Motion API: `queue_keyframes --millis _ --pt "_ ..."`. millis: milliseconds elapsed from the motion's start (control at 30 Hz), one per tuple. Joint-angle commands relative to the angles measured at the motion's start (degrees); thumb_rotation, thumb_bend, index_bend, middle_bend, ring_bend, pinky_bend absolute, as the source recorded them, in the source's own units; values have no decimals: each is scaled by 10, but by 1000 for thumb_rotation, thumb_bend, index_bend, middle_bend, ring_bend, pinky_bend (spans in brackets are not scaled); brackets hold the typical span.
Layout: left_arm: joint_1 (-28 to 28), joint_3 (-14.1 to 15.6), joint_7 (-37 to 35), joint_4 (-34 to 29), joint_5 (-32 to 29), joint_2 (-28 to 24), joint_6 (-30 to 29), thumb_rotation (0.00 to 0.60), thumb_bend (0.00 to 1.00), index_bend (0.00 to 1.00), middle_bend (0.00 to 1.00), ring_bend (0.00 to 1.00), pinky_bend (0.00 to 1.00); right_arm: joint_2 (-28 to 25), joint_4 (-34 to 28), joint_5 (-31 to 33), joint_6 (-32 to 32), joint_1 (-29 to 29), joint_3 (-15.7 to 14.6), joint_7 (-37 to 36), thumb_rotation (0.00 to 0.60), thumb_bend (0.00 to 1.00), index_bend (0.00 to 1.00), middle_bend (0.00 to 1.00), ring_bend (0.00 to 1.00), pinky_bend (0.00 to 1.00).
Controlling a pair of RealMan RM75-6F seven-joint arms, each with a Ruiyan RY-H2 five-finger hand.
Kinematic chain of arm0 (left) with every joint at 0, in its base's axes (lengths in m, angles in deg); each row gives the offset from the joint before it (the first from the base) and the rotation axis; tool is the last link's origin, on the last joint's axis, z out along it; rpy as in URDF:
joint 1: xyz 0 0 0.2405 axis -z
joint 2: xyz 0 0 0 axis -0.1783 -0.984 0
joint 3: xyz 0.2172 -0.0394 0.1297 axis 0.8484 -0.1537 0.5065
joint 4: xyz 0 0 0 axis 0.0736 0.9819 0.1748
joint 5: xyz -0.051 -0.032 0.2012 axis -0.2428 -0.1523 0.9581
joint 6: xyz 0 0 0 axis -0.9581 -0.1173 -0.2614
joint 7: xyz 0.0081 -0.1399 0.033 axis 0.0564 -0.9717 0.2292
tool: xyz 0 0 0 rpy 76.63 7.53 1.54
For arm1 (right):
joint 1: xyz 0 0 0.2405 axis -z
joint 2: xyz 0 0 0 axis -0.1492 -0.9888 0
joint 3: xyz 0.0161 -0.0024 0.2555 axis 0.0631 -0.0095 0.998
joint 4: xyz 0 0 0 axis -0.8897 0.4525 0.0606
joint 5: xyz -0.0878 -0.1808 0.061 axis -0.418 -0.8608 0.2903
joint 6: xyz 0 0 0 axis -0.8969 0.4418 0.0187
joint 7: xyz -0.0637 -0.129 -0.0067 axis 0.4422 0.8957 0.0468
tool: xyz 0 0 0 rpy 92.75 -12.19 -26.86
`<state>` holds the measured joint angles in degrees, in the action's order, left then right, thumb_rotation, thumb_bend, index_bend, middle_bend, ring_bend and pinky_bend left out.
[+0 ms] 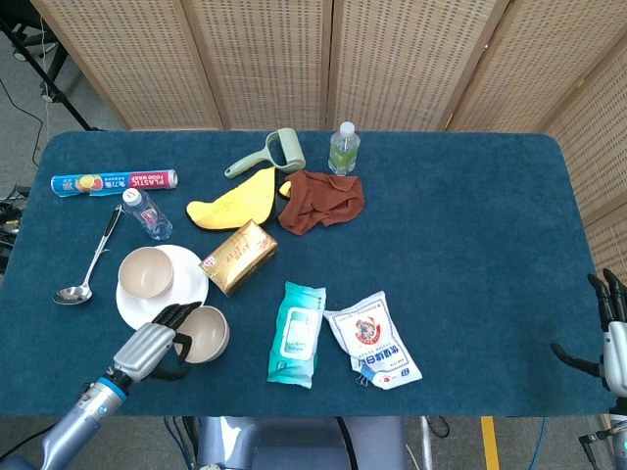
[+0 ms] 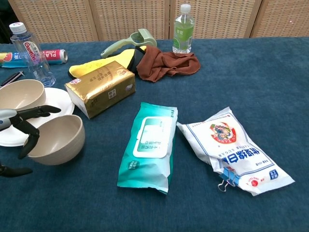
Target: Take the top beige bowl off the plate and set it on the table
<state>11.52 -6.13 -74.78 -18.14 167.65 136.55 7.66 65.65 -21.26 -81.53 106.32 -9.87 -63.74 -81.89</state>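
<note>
Left hand: the left hand point(image 1: 149, 348) gripped the beige bowl point(image 1: 206, 334), its fingers point(image 2: 30, 112) curled over the near rim.
Beige bowl: it sat upright on the blue worktop point(image 1: 470, 245), just in front of the white plate point(image 1: 186, 294) and off it.
Plate: a second beige bowl point(image 1: 146, 272) rested on it.
Right hand: the right hand point(image 1: 609, 338) hung at the worktop's right edge, fingers spread, holding nothing.
Nearby: a gold box point(image 2: 100, 87) lay beside the plate, a wipes pack point(image 2: 150, 145) further right.
</note>
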Motion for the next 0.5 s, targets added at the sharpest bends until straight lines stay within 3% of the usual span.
queue_keyframes --millis 33,267,500 --pt "1 3 -2 3 5 -1 -2 600 107 615 0 0 0 0 0 0 0 0 0 -1 600 0 0 0 0 0" --pt "-9 9 -20 -19 38 -27 -52 600 103 601 0 0 0 0 -1 0 1 1 0 0 600 0 0 0 0 0" --pt "-55 4 -17 -49 78 -99 -188 600 91 548 0 0 0 0 -3 -2 2 1 0 1 600 0 0 0 0 0"
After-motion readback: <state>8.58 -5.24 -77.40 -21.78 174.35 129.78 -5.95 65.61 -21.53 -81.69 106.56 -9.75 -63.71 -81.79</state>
